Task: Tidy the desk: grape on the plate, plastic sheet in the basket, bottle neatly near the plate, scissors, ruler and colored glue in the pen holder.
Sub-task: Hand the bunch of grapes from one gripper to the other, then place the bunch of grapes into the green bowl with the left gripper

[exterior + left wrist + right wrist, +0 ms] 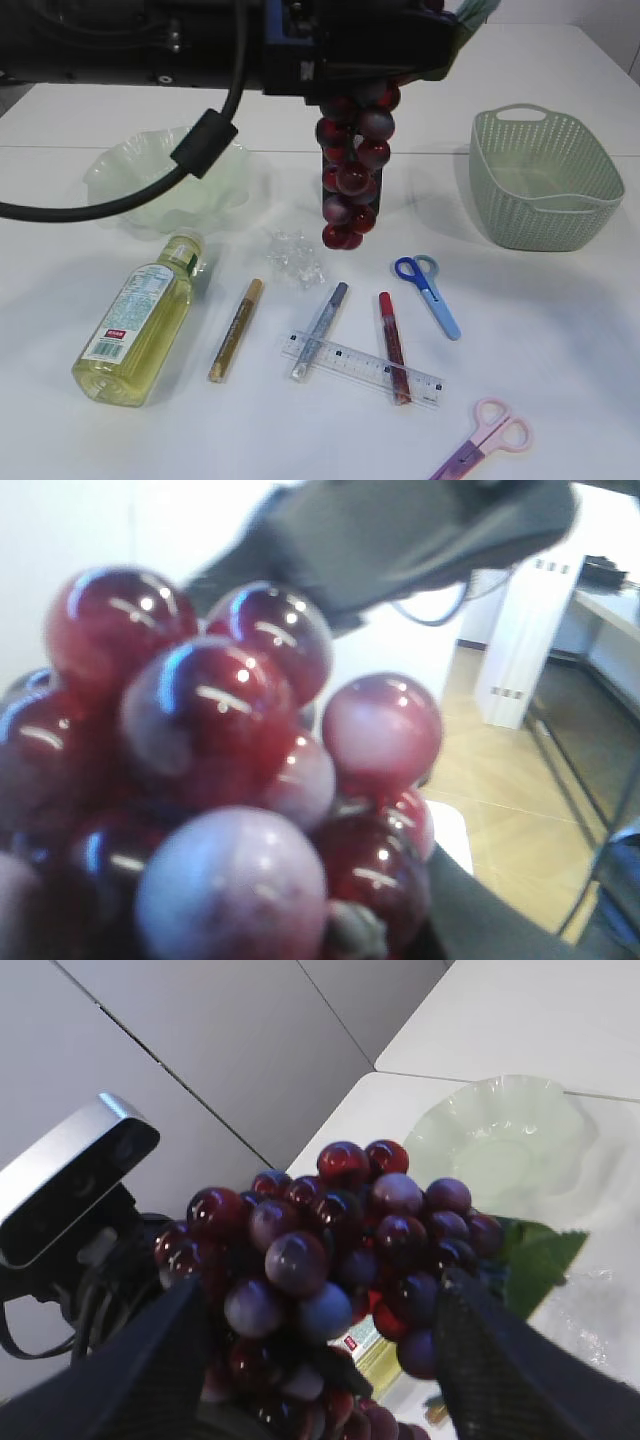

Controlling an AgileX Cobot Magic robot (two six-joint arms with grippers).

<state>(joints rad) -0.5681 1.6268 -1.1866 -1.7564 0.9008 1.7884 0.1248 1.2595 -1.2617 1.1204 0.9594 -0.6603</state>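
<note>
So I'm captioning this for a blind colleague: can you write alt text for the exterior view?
A bunch of dark red grapes hangs from a black robot arm above a white desk. A pale green plate sits at left and a green basket at right. In front lie a bottle, three glue sticks, a ruler and two pairs of scissors.

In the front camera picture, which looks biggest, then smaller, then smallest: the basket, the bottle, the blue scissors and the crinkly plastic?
1. Basket, but it only just beats the bottle, so they are close.
2. Bottle; it lies nearer the camera, which may make it look bigger.
3. Blue scissors.
4. Crinkly plastic; looks close to the scissors.
</note>
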